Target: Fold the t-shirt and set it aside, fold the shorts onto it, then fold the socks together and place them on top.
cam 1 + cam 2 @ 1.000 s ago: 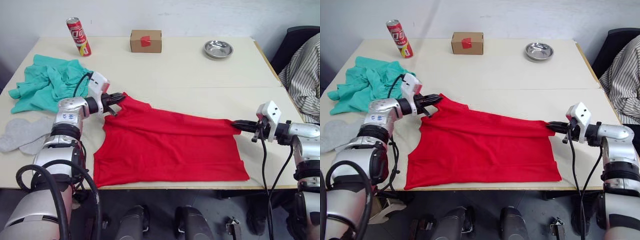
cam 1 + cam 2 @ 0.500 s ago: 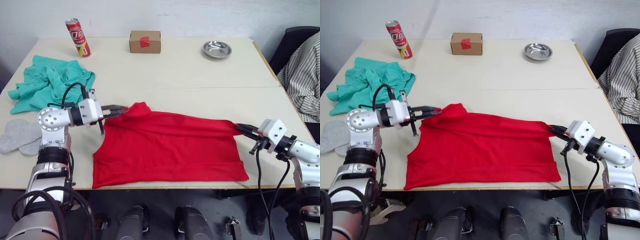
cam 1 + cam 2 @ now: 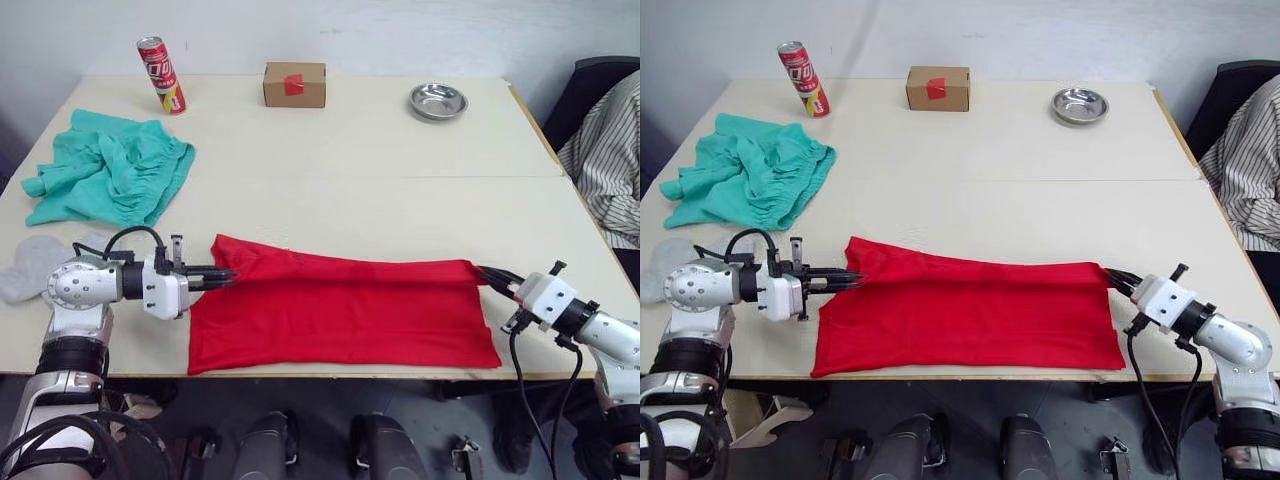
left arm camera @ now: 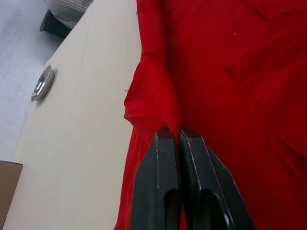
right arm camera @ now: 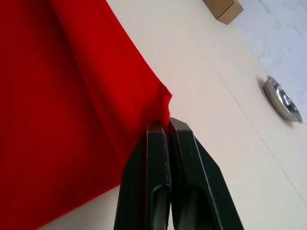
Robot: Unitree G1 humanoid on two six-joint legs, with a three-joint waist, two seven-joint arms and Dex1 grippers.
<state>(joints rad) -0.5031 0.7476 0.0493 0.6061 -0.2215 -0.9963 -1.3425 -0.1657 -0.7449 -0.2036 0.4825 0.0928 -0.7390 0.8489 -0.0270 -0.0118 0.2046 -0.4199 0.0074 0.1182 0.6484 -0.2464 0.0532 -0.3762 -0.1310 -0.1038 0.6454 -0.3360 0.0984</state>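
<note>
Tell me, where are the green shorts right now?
In the left eye view the shorts lie bunched at the table's far left, just in front of the red can and beyond the socks.

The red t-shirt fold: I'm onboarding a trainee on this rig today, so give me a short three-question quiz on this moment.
1. True or false: both grippers are shut on the t-shirt.
2. Which garment lies crumpled at the table's far left? A) shorts B) socks C) a towel
3. Fill in: the steel bowl stands to the right of the cardboard ____.

Key:
1. True: left gripper and right gripper each pinch a corner.
2. A, the shorts.
3. box.
</note>
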